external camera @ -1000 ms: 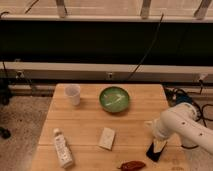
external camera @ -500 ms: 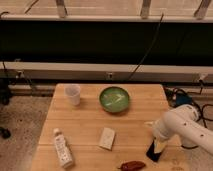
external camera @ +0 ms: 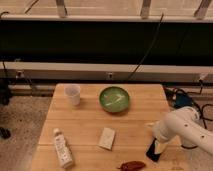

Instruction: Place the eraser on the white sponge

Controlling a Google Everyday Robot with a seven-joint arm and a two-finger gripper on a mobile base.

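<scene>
**Operator:** So, where is the gripper?

**Describer:** Take the middle of the wooden table (external camera: 90, 120) as your clock's centre, with twelve at the far edge by the dark wall. Your gripper (external camera: 156, 145) hangs low at about four o'clock, at the end of the white arm (external camera: 182, 127) that reaches in from the right.

**Operator:** Is it holding the eraser?

**Describer:** You cannot tell. The eraser (external camera: 152, 155), a small black block, is right at the gripper's tip, also at four o'clock near the table's front right edge.

**Operator:** And the white sponge?

**Describer:** The white sponge (external camera: 106, 138) lies flat just toward six o'clock from the centre, well apart from the eraser.

**Operator:** What else is there?

**Describer:** You have a green bowl (external camera: 114, 98) at twelve, a white cup (external camera: 72, 94) at ten, a white bottle (external camera: 62, 147) lying at eight, and a reddish-brown pepper (external camera: 132, 165) at five, near the eraser.
</scene>
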